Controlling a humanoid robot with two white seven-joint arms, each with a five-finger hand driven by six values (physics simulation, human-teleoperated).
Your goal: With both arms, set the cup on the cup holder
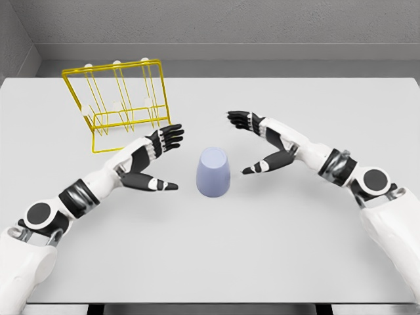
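Upside-down cup [213, 172], axis vertical

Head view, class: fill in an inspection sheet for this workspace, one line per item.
Surface: pale grey table, flat.
Job's things: lilac cup upside down, mid-table; yellow wire cup holder at rear left, apart from the cup.
Clutter: nothing seen.
Grippers: left hand and right hand open, flanking the cup, not touching it.
Cables: nothing seen.
Surroundings: grey wall behind the table.
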